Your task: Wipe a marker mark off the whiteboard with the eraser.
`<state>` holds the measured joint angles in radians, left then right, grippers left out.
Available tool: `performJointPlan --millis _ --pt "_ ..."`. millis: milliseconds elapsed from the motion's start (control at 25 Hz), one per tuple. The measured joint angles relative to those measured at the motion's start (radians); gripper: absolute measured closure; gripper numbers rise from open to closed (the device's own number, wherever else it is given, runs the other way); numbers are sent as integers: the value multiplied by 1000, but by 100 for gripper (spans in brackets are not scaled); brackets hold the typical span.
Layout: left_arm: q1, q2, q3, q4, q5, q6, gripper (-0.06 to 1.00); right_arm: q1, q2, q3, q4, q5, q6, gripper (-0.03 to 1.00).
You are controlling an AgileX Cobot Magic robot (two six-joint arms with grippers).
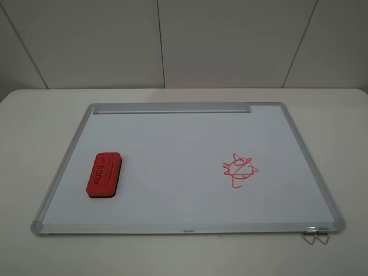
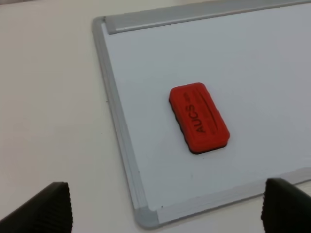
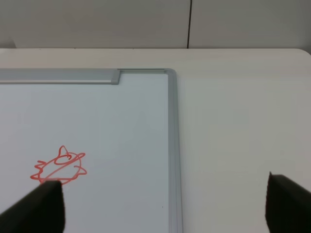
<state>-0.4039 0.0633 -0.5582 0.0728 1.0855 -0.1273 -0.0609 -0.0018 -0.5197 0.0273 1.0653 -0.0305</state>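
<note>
The whiteboard (image 1: 190, 138) lies flat on the table, silver-framed. On its left part rests the red eraser (image 1: 104, 175), lettering up; the left wrist view shows the eraser (image 2: 199, 119) alone on the board (image 2: 252, 73). The marker mark shows in the exterior high view and the right wrist view. My left gripper (image 2: 167, 208) hangs open short of the board's near left corner, nothing between its fingers (image 2: 48, 208). My right gripper (image 3: 163, 206) is open too, over the board's right edge (image 3: 172, 145). Neither gripper appears in the exterior high view.
A round, bug-like red scribble (image 1: 240, 168) with a tail sits right of the board's centre, also the scribble (image 3: 60, 167) by my right gripper's finger. A grey tray strip (image 1: 172, 107) runs along the far edge. Wire clips (image 1: 315, 236) stick out at the front right corner.
</note>
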Motion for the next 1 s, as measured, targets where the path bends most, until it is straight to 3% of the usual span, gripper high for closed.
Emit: performJointPlan --millis 200,320,840,1000 --pt "0 -44 35 -108 -40 122 17 0 0 0 0 0 0 26" --pt "0 -67 49 -134 -35 136 17 0 0 0 0 0 0 26" --pt "8 -69 54 -144 -30 134 17 0 0 0 0 0 0 26" --pt "96 -69 54 -144 -28 127 17 0 0 0 0 0 0 26"
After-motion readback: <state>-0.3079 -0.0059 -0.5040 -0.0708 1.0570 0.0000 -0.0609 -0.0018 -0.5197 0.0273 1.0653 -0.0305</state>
